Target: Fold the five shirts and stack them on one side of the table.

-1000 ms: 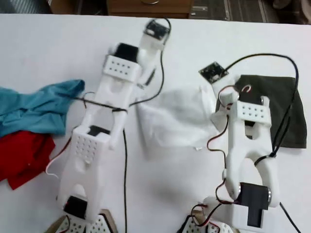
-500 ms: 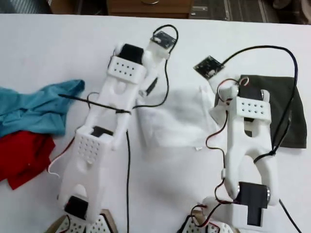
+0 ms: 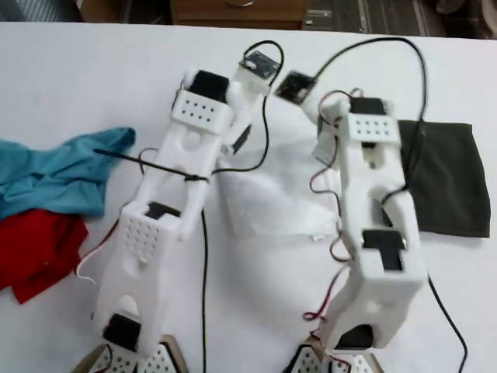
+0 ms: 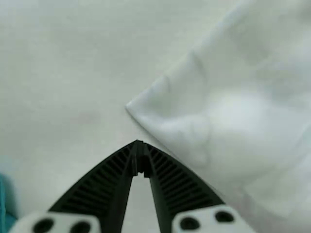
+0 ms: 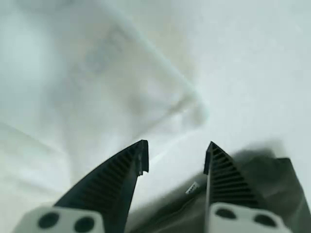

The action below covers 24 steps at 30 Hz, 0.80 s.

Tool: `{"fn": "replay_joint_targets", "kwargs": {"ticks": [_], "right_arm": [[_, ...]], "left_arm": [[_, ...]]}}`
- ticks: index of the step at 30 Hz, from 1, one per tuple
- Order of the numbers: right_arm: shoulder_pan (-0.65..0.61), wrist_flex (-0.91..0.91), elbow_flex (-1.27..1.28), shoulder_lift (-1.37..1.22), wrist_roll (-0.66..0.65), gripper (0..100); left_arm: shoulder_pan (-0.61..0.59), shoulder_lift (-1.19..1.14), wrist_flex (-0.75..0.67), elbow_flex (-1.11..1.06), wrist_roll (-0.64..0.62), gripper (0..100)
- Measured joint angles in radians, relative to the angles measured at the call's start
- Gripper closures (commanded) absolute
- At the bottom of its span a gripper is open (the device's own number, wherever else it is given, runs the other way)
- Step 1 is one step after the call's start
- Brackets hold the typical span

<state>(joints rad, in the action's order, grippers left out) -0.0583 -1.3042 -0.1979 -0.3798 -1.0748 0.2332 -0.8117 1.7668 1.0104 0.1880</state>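
1. Hovering both arms over the far edge of the white shirt, which lies mid-bench between them. The dark shirt sits flat as a neat rectangle to its right. The teal shirt and red shirt are crumpled at the left.
2. My left fingers are pressed together and hold nothing. The tips sit just short of the white shirt's far-left corner, and the cloth runs off from there toward the right.
3. My right fingers are spread and empty. The far-right corner lies just beyond the gap, with the dark shirt's edge close beside it.
4. Key relation: that far edge runs left to right between my two sets of fingers, so each arm is nearest its own corner.
5. Judgement: the left fingers must part before they can pinch. Both arms then need to drop onto the corners together and carry the edge toward the near side.
6. Risk: the right pinch could catch the dark shirt as well.
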Motion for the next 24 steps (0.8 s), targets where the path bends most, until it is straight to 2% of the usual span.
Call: {"fn": "replay_joint_targets", "kwargs": {"ticks": [5,10,17,24], "right_arm": [[-0.026,-0.092,-0.226,-0.181,-0.144,80.0],[-0.026,-0.107,-0.422,-0.324,-0.163,80.0],[-0.034,-0.126,-0.566,-0.434,-0.153,80.0],[-0.08,-0.175,-0.595,-0.454,-0.153,79.9]], "left_arm": [[-0.106,0.0,0.002,0.0,0.0,97],[-0.216,0.0,0.002,0.0,0.0,97],[-0.219,0.0,0.002,0.0,0.0,97],[-0.224,0.0,0.002,0.0,0.009,97]]}}
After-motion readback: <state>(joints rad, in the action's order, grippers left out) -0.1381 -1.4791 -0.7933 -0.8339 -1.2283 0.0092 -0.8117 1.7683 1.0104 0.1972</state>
